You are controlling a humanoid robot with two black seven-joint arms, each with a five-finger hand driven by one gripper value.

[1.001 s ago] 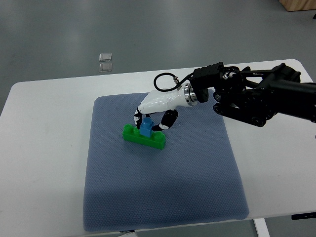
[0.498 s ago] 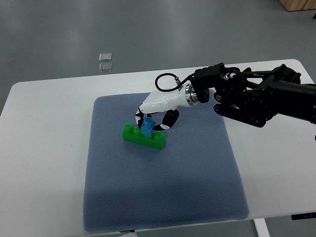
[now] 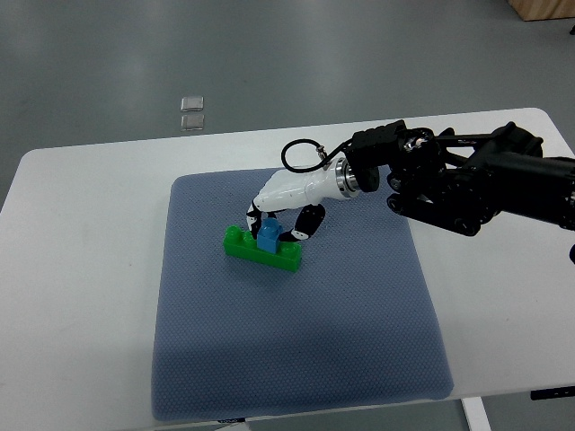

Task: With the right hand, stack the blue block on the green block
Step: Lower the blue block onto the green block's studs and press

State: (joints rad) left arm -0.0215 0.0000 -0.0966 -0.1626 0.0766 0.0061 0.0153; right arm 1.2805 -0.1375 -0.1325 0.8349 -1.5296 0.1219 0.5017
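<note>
Right hand (image 3: 286,208), reaching from three o'clock, seemingly pinches the blue block (image 3: 268,237) with curled fingers atop the green block (image 3: 261,250).

Table (image 3: 90,269): white top with rounded corners, standing on a grey floor (image 3: 269,54). Mat (image 3: 296,341): blue-grey, roughly square, lying flat on the table's middle and reaching nearly to the near edge, with bare white margins at left and right. Green block (image 3: 247,247): long, lying on the mat's far left part.
</note>
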